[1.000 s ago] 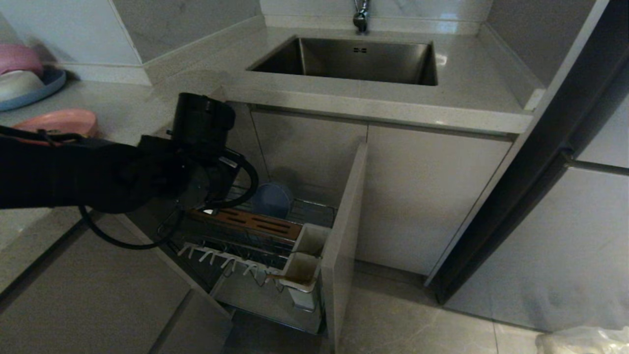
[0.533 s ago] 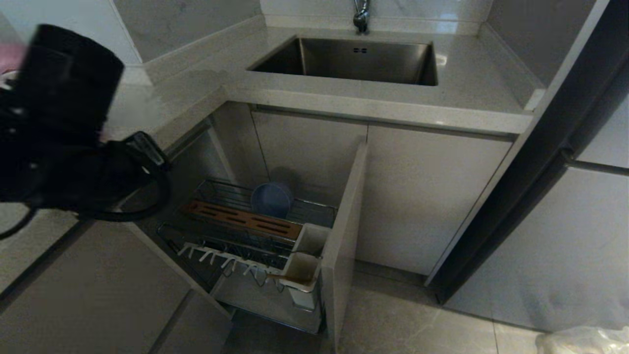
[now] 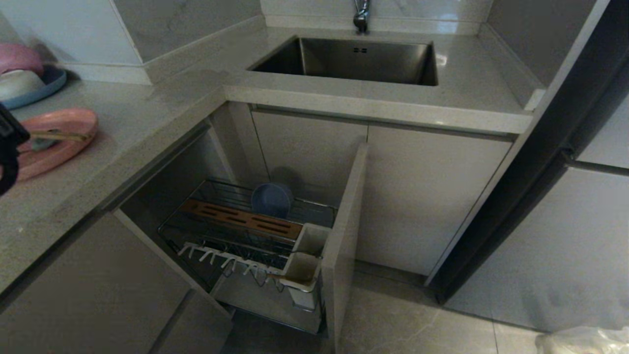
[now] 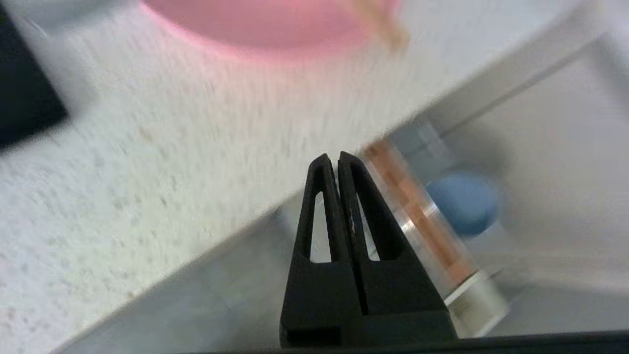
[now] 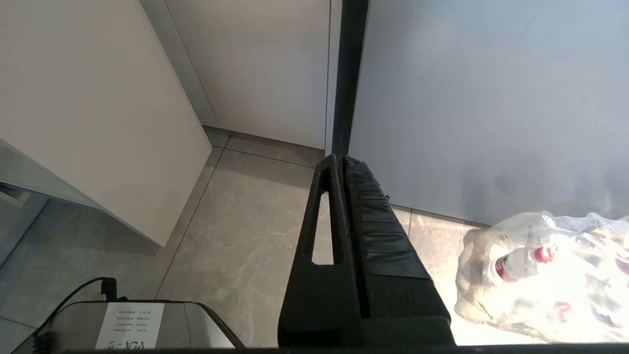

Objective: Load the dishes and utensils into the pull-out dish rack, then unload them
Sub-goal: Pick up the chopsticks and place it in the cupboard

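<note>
kitchen corner, non-task stuff only

steel sink (image 3: 366, 61) set in speckled countertop (image 3: 471, 83) at 12 o'clock, faucet (image 3: 361, 17) behind it. dark blue plate (image 3: 42, 88) at 10 o'clock holding a pink bowl (image 3: 17, 56) and a white bowl (image 3: 14, 81). tall dark-edged panel (image 3: 540, 162) at 3 o'clock. clear plastic bag (image 5: 545, 275) with bottles on the tiled floor (image 3: 417, 324) at 5 o'clock.

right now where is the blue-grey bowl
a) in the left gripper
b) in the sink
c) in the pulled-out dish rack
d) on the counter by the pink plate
c: the blue-grey bowl sits tipped at the back of the chrome dish rack, behind the wooden strip; the pink plate lies on the counter.
</note>
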